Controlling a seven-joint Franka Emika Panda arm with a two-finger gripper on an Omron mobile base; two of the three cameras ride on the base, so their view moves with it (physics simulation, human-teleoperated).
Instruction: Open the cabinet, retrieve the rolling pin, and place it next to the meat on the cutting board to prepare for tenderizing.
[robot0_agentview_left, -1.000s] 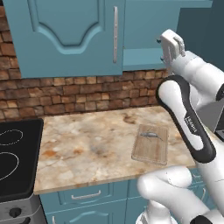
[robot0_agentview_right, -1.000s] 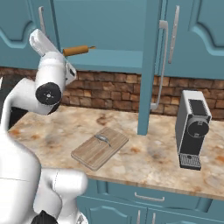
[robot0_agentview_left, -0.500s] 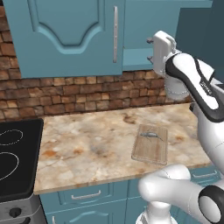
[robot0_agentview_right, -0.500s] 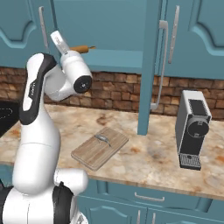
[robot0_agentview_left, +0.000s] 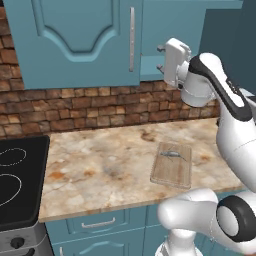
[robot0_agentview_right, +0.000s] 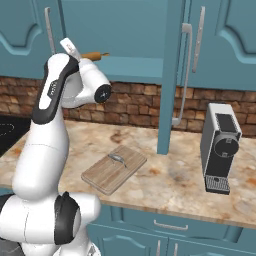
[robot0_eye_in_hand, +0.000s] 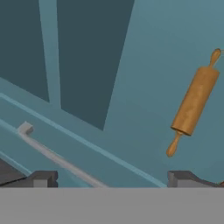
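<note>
So far, 1 door of the wide teal-blue wall cabinet (robot0_agentview_right: 130, 35) is seen swung out, edge-on in the right base view, and the compartment behind it is exposed. The slim tan wooden rolling pin (robot0_eye_in_hand: 194, 101) is seen lying on the cabinet floor, not yet grasped; in the right base view its peg end (robot0_agentview_right: 95, 55) shows just beyond the raised white arm. The two-finger gripper (robot0_eye_in_hand: 113, 178) is held at the cabinet opening with its jaws spread wide and nothing between them.

Retrieval and placement are judged to be left. The rectangular light-brown wooden cutting board (robot0_agentview_left: 172, 165) lies on the marbled counter (robot0_agentview_left: 100, 170), the small grey-silver sliver of meat (robot0_agentview_left: 172, 154) near its far end, so bare board is left beside it.

Room is limited by the cabinet's lower front lip and the open door at the right; a black-and-grey coffee machine (robot0_agentview_right: 221, 147) stands well apart from the board.
</note>
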